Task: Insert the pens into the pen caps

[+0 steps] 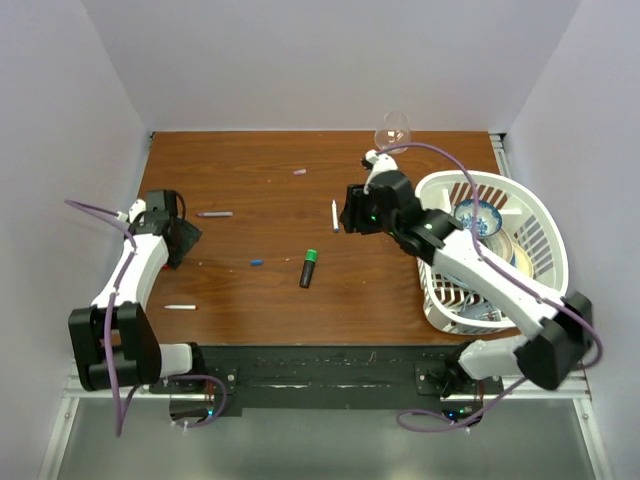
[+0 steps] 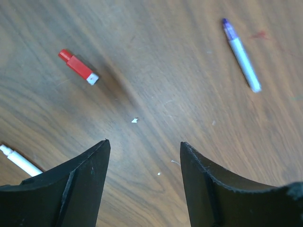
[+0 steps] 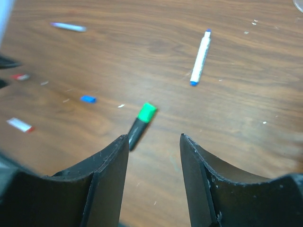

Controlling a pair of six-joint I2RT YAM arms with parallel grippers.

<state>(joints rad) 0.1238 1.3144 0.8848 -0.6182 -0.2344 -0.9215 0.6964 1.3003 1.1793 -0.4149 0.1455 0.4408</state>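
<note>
Right hand spread, black marker just ahead; left hand spread near red cap

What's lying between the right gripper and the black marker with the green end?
Nothing visible. The right gripper is open, and only bare table separates it from the black marker; the white pen lies off to one side.

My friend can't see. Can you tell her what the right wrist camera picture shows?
A black marker with a green end lies on a brown wooden table, just beyond two open black jaws at the bottom. A white pen lies farther off to the right, and a tiny blue cap to the left.
</note>
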